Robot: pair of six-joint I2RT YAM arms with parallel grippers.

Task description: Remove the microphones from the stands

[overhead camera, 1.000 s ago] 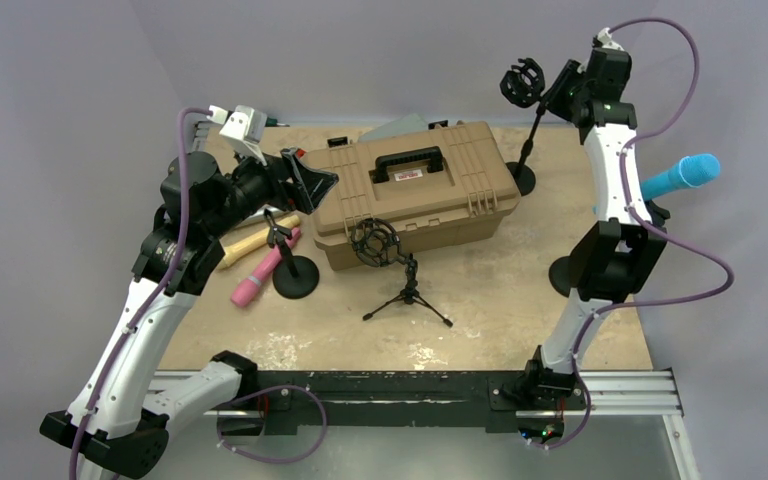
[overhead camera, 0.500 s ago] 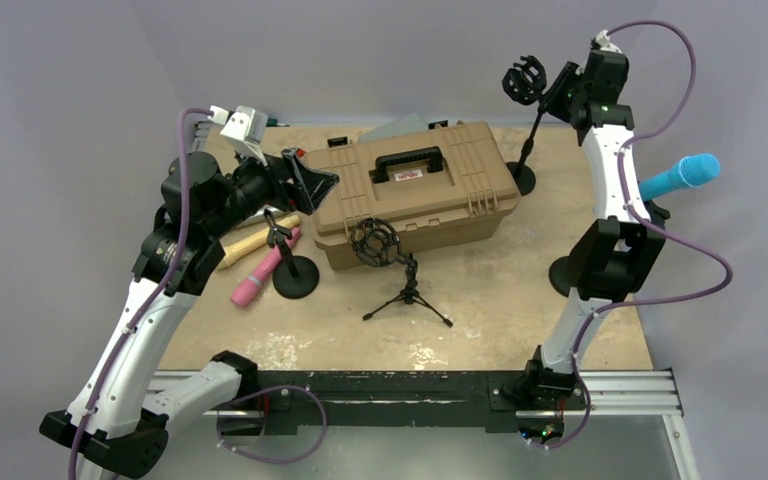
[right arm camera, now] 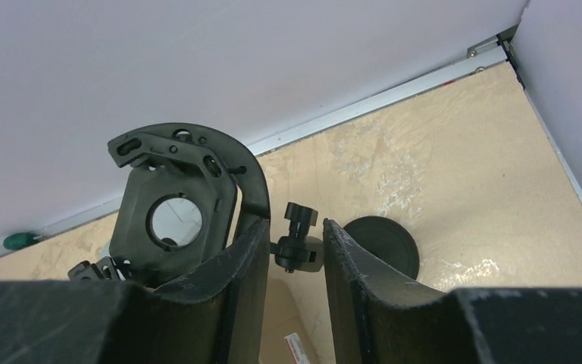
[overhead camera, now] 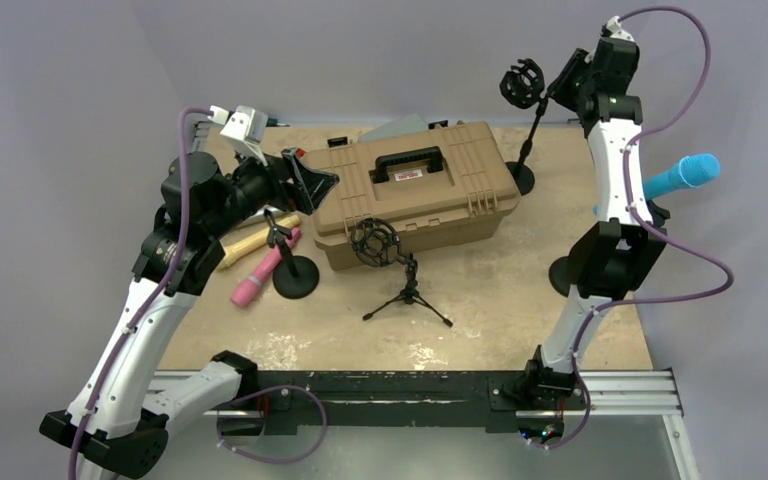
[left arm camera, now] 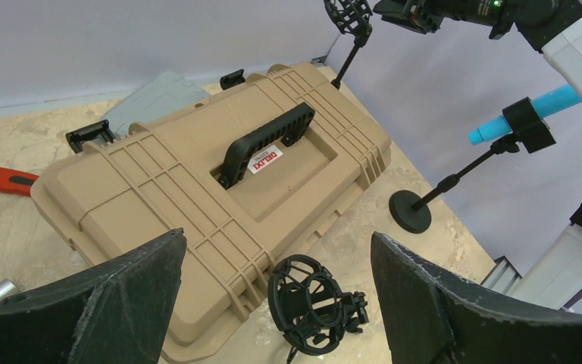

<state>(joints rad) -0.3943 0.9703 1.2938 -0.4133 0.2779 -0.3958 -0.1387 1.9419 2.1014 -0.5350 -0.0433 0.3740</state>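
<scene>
Right arm (overhead camera: 610, 150) stretched high, jaws narrow by shock mount (overhead camera: 522, 82).

Even soft light, faint shadows, sharp

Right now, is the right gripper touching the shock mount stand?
Cannot tell. In the right wrist view the stand's swivel knob sits between the narrowed jaws of the right gripper, but neither contact nor a gap shows plainly.

Bare table (overhead camera: 520, 295) lies open in front of the case (overhead camera: 460, 200), right of the tripod (overhead camera: 407, 295); the tripod and right stand hem its sides.
</scene>
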